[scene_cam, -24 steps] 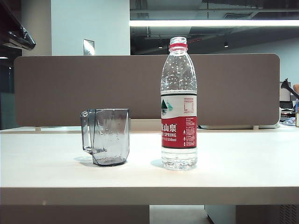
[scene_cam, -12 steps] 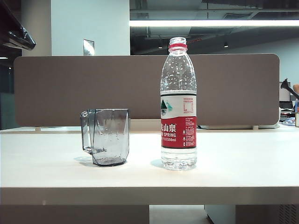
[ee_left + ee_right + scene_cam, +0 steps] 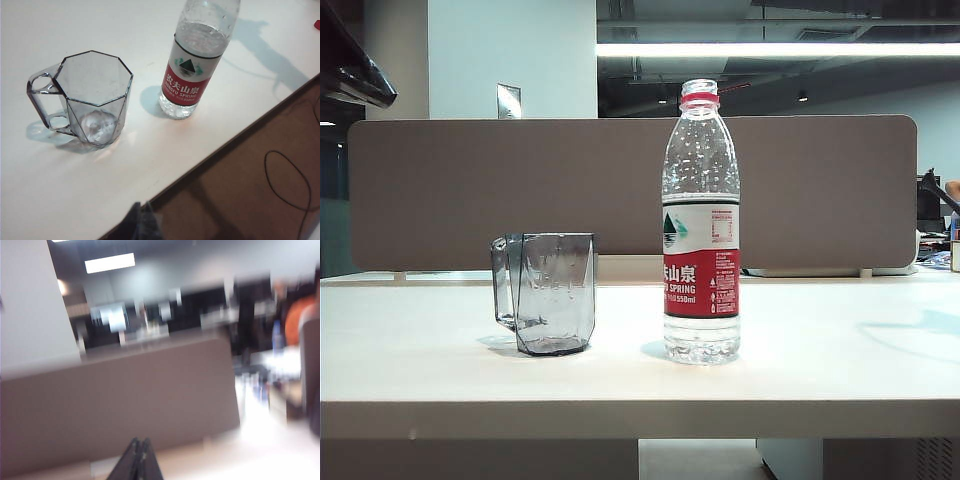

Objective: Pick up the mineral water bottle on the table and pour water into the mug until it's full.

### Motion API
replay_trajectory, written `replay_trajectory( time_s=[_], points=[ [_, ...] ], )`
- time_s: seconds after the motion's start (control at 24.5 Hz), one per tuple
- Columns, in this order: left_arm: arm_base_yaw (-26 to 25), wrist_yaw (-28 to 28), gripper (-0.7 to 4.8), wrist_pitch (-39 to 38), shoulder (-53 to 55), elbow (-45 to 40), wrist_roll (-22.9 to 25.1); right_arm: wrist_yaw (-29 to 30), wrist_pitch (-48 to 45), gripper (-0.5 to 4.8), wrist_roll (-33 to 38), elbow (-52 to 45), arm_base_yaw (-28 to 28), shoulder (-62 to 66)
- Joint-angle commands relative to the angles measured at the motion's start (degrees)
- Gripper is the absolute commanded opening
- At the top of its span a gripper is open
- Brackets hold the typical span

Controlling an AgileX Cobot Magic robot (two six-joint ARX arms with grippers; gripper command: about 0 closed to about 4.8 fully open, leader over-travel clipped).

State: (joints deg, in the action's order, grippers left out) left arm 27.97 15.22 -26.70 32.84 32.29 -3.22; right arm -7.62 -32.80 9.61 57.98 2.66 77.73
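Note:
The mineral water bottle (image 3: 701, 222) stands upright and uncapped on the table (image 3: 820, 370), with clear water (image 3: 702, 335) in it. The same bottle (image 3: 196, 65) shows in the left wrist view, next to the mug (image 3: 90, 100). The smoky grey mug (image 3: 548, 292) stands empty to the bottle's left, handle turned away from it. My left gripper (image 3: 141, 210) is shut with nothing in it, hovering off the table's edge, short of both things. My right gripper (image 3: 139, 444) is shut and empty too; its view is blurred and faces the brown partition (image 3: 115, 395). Only the left gripper appears in the exterior view.
A brown partition (image 3: 470, 190) runs along the table's back edge. A faint shadow (image 3: 920, 330) lies on the tabletop at the far right. A thin cable (image 3: 292, 180) loops on the brown floor beyond the table's edge.
A faint shadow has appeared on the table's right side. The bottle and the mug stand where they were.

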Motion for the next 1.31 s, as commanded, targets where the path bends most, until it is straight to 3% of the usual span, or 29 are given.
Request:
replay_trajectory(
  time_s=[0.04,0.16,0.49,0.57,0.9,1.06,1.1,1.18,1.31],
  points=[
    [0.0,0.1,-0.05,0.6,0.0,0.3,0.2,2.6,-4.2,0.0,1.9,-3.3,-1.3,5.6],
    [0.0,0.0,-0.05,0.6,0.0,0.3,0.2,2.6,-15.4,-0.01,2.8,-14.5,-4.0,10.8],
    [0.0,0.0,-0.05,0.6,0.0,0.3,0.2,2.6,-25.8,0.0,2.3,-33.0,-11.0,8.7],
    [0.0,0.1,-0.05,0.6,0.0,0.3,0.2,0.1,-29.0,0.0,2.1,-41.6,-15.6,4.5],
    [0.0,0.0,-0.05,0.6,0.0,0.3,0.2,-0.5,-29.5,0.05,2.2,-52.9,-25.9,-5.4],
    [0.0,0.0,-0.05,0.6,0.0,0.3,0.2,-0.4,-27.1,1.07,2.2,-53.1,-28.8,-4.9],
    [0.0,0.0,-0.05,0.6,0.0,0.3,0.2,-0.4,-26.8,1.63,2.2,-53.1,-29.6,-4.6],
    [0.0,0.0,-0.05,0.6,0.0,0.3,0.2,-0.4,-27.2,2.22,2.1,-53.1,-30.2,-3.7],
    [0.0,0.0,-0.05,0.6,0.0,0.3,0.2,-0.2,-27.7,2.48,2.1,-53.0,-30.5,-2.6]
  ],
)
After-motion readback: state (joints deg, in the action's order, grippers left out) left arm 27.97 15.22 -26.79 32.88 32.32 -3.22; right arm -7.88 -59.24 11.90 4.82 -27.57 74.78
